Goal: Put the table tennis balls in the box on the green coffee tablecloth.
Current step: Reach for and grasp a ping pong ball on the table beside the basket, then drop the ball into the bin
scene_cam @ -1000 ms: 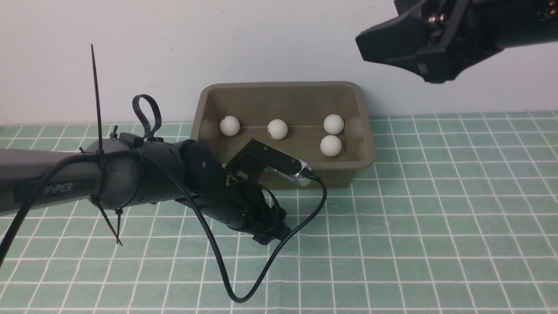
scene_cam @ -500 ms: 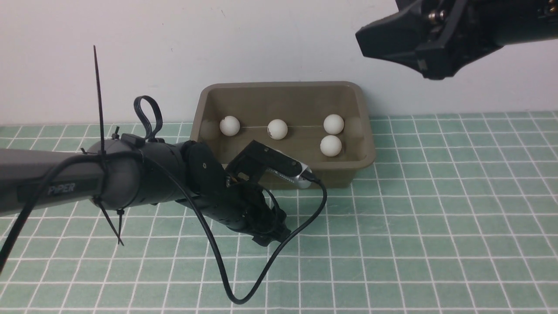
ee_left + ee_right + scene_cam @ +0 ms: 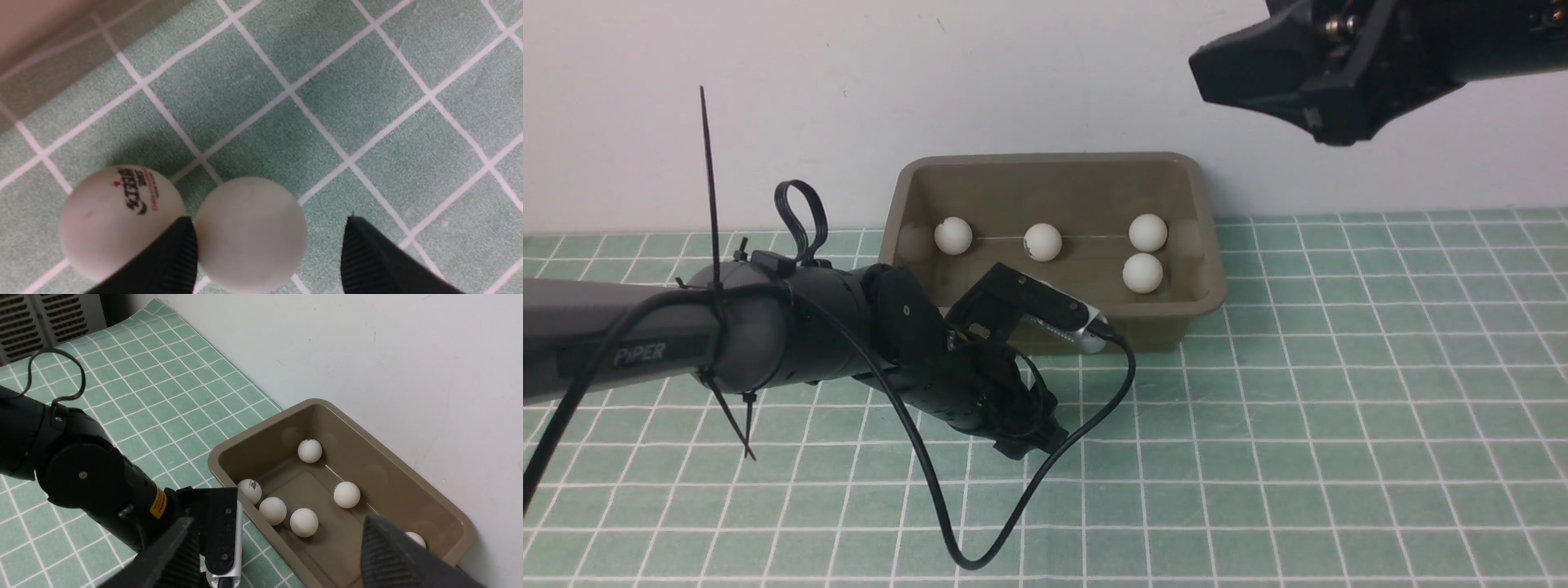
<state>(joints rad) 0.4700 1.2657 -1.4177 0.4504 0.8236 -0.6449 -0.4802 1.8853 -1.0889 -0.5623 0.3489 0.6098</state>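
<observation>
We read left claw (image 3: pixel 267 224) open, astride plain ball (image 3: pixel 250 234) on green coffee tablecloth (image 3: pixel 367 102). One finger (image 3: pixel 163 261) wedged between it and logo ball (image 3: pixel 118 216), other finger (image 3: pixel 380 265) apart. Right arm nearer. Right claw (image 3: pixel 276 520) open, empty, high over box (image 3: pixel 359 457). Seven boxed balls (image 3: pixel 304 522).

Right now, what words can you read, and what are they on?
"PiPER": white letters on the dark grey left-arm tube.
Black-and-red print with a star on a small white table tennis ball, left wrist view: not legible.
Dark logo on another white ball in the olive-brown plastic box: too small.
Orange sticker on the black left wrist: too small.
</observation>
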